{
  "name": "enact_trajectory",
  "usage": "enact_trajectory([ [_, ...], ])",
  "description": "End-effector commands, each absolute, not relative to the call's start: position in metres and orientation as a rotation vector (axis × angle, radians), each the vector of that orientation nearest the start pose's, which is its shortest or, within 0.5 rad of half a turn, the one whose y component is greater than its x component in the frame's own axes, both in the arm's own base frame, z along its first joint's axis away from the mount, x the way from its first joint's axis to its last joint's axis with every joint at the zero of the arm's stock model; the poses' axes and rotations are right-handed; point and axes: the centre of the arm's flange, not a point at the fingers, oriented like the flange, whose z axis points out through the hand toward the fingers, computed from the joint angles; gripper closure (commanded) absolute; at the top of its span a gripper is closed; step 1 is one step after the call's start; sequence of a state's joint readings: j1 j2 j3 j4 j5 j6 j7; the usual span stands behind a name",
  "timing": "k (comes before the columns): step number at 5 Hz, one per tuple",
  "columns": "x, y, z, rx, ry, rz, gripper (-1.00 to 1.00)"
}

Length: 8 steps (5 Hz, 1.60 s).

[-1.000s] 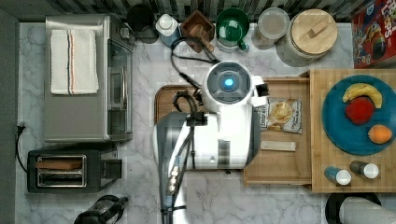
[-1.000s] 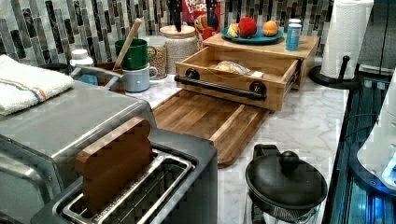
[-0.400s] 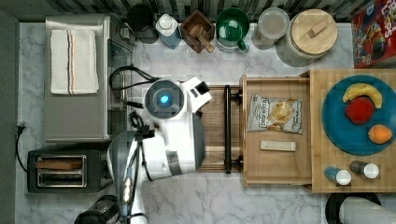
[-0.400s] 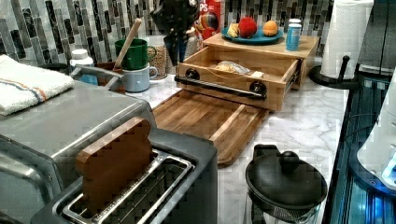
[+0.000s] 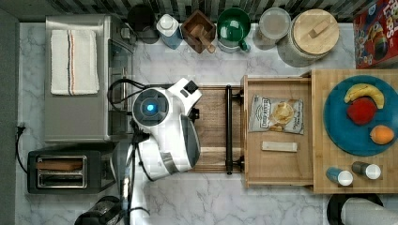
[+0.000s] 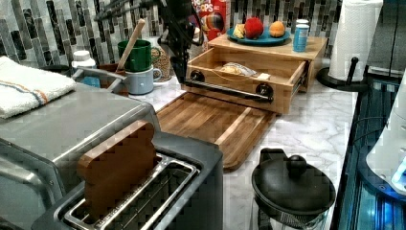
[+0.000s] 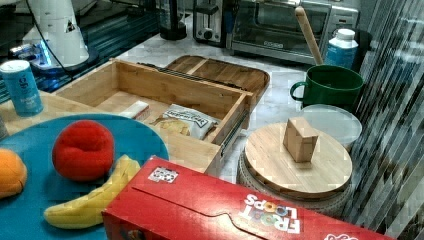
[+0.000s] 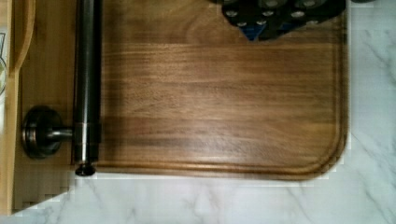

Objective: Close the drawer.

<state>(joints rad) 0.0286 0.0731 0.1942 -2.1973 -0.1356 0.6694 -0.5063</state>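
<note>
Marble countertop, pretty cluttered kitchen setup. In the top view the drawer (image 5: 277, 133) sits at about 3 o'clock from centre, pulled open, a chip bag (image 5: 276, 114) inside, its black bar handle (image 5: 228, 129) facing the darker wooden tray (image 5: 211, 126). The robot arm (image 5: 164, 129) hangs over that tray near 9 o'clock of the handle; the pincer is together. Likely risk: pushing off-centre on the bar could skew the drawer and jam it.

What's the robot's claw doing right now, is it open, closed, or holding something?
Claw: closed. It hangs over the wooden tray, beside the handle of the open drawer, holding nothing that I can see.
</note>
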Motion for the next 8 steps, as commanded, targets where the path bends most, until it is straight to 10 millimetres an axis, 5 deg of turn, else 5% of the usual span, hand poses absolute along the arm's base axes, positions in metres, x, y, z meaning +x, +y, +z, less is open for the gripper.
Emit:
enact_trajectory([
  [1,0.517,0.057,0.274,-3.257,-0.177,0.052,1.0],
  [4,0.51,0.011,0.284,-3.308,-0.242,0.045,1.0],
  [8,0.518,-0.104,0.301,-3.335,-0.252,-0.07,1.0],
])
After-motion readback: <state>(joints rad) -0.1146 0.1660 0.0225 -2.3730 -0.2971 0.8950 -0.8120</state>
